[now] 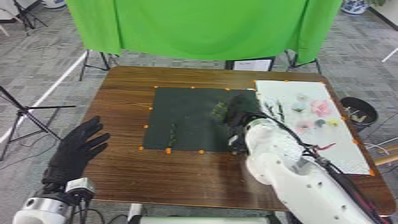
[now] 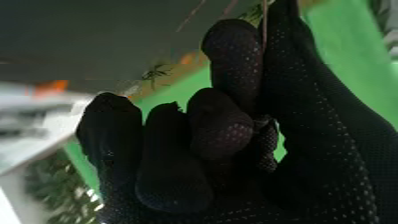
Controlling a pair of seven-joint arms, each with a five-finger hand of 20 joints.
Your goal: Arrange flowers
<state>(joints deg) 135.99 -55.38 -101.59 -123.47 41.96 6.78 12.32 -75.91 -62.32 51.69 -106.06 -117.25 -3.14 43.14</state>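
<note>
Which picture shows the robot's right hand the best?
The right wrist view, because it's close up: you can see the right hand's curled black fingers pinching a thin stem. The head view shows that hand small, from above, by the right edge of the dark mat.

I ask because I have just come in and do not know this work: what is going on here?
The robot is arranging flowers. Its right hand pinches a thin stem between thumb and fingers, over the right part of a dark mat. A green sprig lies on the mat's left part. On the white sheet to the right are more pieces, among them a pink flower. The left hand is open at the table's left edge.
</note>
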